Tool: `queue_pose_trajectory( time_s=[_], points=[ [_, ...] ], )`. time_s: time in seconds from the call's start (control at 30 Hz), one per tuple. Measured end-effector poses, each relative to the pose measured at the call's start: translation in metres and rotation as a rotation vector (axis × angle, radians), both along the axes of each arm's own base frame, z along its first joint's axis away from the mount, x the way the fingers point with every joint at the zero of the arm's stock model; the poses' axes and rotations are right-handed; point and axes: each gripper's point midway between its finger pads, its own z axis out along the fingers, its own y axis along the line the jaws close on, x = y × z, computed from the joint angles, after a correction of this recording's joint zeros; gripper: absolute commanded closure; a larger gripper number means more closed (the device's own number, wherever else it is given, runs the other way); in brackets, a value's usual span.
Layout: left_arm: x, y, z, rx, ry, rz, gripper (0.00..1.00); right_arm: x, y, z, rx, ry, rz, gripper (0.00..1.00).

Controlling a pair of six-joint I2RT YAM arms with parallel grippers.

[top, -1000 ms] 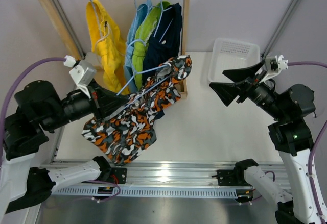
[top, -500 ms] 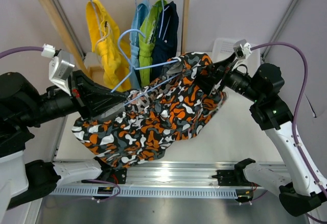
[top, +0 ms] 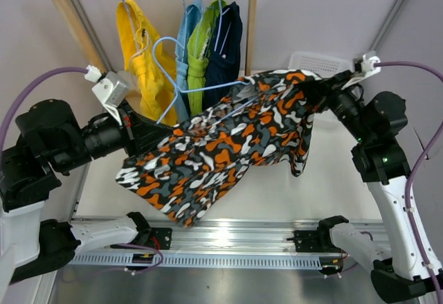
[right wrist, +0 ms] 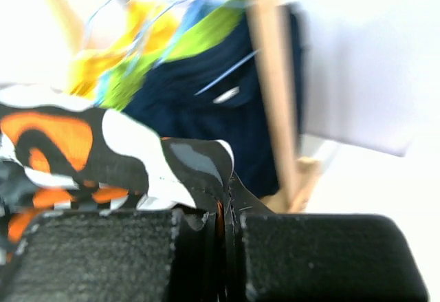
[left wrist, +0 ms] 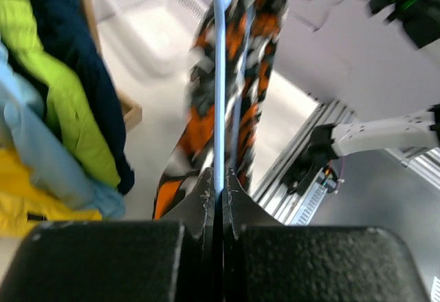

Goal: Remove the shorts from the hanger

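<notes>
**Patterned shorts** (top: pixel 228 145), orange, black, white and grey, are held stretched in the air above the counter (top: pixel 277 186), spanning the gap between the two arms.

**Left arm.** The left fingers (left wrist: pixel 199 209) are pressed together on a light-blue wire hanger (left wrist: pixel 218 109), pinching the wire at their tips. In the wrist view the wire runs straight up out of the pinch, with the patterned cloth draped just beside it.

**Right arm.** The right fingers (right wrist: pixel 309 254) are closed flat on a fold at the edge of the same shorts, with cloth caught between the pads.

**From above.**
- The garment slopes from the left arm, low on the left, up to the right arm at the upper right.
- One leg hangs down below the right grip, and a wider part sags toward the near edge.
- The hanger's hook stands clear of the rail, in front of the hanging clothes, and its shoulder wires run into the cloth.
- Whether the cloth is clipped to the wire or only draped over it cannot be told.

**Behind.** A wooden rack (top: pixel 252 27) carries four more pairs on hangers from its top rail:
- yellow shorts (top: pixel 135 48), hanging apart on the left
- light blue shorts (top: pixel 188 34), lime green shorts (top: pixel 201 48) and dark navy shorts (top: pixel 232 41), pressed together near the right post

A white basket (top: pixel 325 61) sits on the counter at the back right, partly hidden by the stretched cloth and the right arm.
</notes>
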Motion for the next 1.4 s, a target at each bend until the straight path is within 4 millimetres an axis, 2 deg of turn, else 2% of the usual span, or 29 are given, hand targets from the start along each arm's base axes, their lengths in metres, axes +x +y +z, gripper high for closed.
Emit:
queue_pose_trajectory(
  time_s=[0.13, 0.27, 0.43, 0.53, 0.67, 0.8, 0.87, 0.93, 1.03, 1.07, 1.13, 1.2, 1.23, 1.3, 1.4],
  points=[
    [0.004, 0.005, -0.021, 0.046, 0.042, 0.038, 1.0, 0.018, -0.042, 0.004, 0.054, 0.026, -0.107, 1.0],
    [0.006, 0.002, -0.037, 0.077, 0.079, 0.041, 1.0, 0.031, -0.061, -0.004, 0.102, 0.09, -0.122, 1.0],
    [-0.001, 0.008, -0.048, 0.077, 0.098, 0.039, 1.0, 0.042, -0.052, -0.02, 0.139, 0.18, -0.053, 1.0],
    [-0.006, 0.012, -0.045, 0.059, 0.086, 0.037, 1.0, 0.047, -0.048, -0.029, 0.158, 0.229, -0.033, 1.0],
    [-0.01, 0.017, -0.038, 0.034, 0.072, 0.039, 1.0, 0.054, -0.053, -0.038, 0.174, 0.27, -0.057, 1.0],
    [-0.005, 0.014, -0.031, 0.018, 0.057, 0.05, 1.0, 0.053, -0.052, -0.044, 0.179, 0.292, -0.049, 1.0],
    [0.002, 0.009, -0.03, 0.019, 0.054, 0.059, 1.0, 0.046, -0.043, -0.049, 0.171, 0.286, -0.007, 1.0],
    [0.01, 0.004, -0.026, 0.01, 0.041, 0.074, 1.0, 0.033, -0.023, -0.059, 0.149, 0.286, 0.07, 1.0],
    [0.031, -0.004, -0.013, -0.011, -0.001, 0.128, 1.0, -0.002, 0.03, -0.067, 0.072, 0.274, 0.26, 1.0],
    [0.041, -0.008, -0.009, -0.009, -0.009, 0.151, 1.0, -0.019, 0.049, -0.066, 0.041, 0.263, 0.341, 1.0],
    [0.063, -0.02, 0.004, 0.002, -0.015, 0.2, 1.0, -0.038, 0.067, -0.058, 0.002, 0.246, 0.413, 1.0],
    [0.087, -0.032, 0.019, 0.012, -0.026, 0.264, 1.0, -0.034, 0.064, -0.038, -0.019, 0.216, 0.366, 1.0],
    [0.1, -0.037, 0.027, 0.013, -0.041, 0.311, 1.0, -0.026, 0.058, -0.019, -0.022, 0.181, 0.318, 1.0],
    [0.119, -0.046, 0.012, 0.079, -0.024, 0.381, 1.0, -0.008, 0.042, 0.026, -0.012, 0.093, 0.211, 1.0],
    [0.126, -0.034, -0.035, 0.248, 0.03, 0.472, 1.0, 0.025, 0.004, 0.094, 0.018, -0.022, 0.046, 1.0]
  ],
)
